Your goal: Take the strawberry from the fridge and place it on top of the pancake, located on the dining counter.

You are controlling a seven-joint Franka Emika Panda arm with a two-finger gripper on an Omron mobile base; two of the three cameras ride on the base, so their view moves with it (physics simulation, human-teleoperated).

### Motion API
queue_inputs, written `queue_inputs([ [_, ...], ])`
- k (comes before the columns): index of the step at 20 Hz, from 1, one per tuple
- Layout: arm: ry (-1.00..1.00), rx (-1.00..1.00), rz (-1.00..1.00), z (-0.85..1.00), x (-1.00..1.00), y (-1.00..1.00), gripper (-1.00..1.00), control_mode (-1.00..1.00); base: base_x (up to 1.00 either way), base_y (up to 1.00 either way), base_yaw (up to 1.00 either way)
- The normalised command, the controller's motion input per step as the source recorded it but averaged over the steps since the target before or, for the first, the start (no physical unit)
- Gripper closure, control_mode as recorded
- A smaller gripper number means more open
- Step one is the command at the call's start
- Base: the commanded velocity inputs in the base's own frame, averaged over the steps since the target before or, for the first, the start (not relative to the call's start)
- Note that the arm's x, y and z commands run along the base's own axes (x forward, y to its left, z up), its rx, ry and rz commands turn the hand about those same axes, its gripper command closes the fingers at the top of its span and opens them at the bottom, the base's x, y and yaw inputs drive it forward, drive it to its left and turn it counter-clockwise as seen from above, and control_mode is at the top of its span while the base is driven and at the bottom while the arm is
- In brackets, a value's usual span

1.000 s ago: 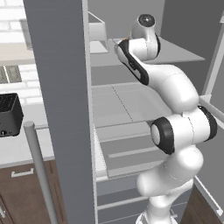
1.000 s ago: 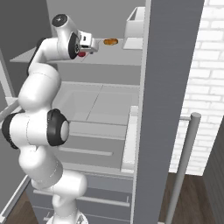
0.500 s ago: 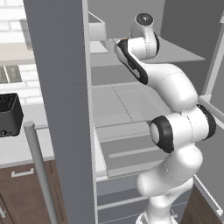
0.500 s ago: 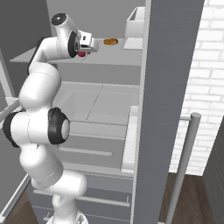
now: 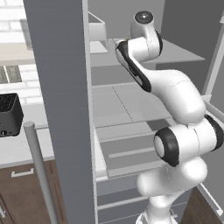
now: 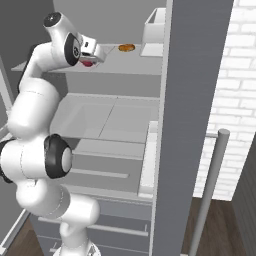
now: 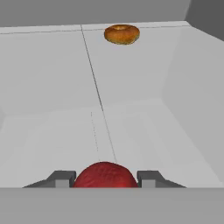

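Inside open grey fridge (image 6: 192,75), on pale upper shelf (image 7: 52,78): red strawberry (image 7: 104,175) wedged between 2 fingers of tool (image 7: 105,179), both sides touching, gripped. Golden doughnut (image 7: 122,34) well apart, toward shelf's back. White container (image 6: 154,25) beside door edge.

Golden-brown bagel (image 7: 122,34) lying flat far back; black toaster (image 5: 9,114) on white surface (image 5: 17,146) before white brick wall (image 6: 232,85).

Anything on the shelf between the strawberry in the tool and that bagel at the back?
Nothing: in the hand view, bare pale shelf runs from the strawberry between the fingertips to the bagel.
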Motion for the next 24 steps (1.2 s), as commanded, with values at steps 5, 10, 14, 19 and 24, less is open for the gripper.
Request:
queue_inputs([
  [5, -0.02, 0.12, 0.01, -0.01, -1.0, -0.06, 1.0, -1.0, 0.0, 0.0, 0.0],
  [10, 0.0, 0.07, 0.06, -0.11, -1.0, 0.0, 1.0, -1.0, 0.0, 0.0, 0.0],
  [14, 0.0, 0.0, 0.14, -0.51, -1.0, -0.03, 1.0, -1.0, 0.0, 0.0, 0.0],
  [19, 0.0, 0.0, 0.17, -0.75, -0.98, -0.32, 1.0, -1.0, 0.0, 0.0, 0.0],
  [24, 0.12, -0.16, 0.11, -0.86, -0.56, -0.18, 1.0, -1.0, 0.0, 0.0, 0.0],
])
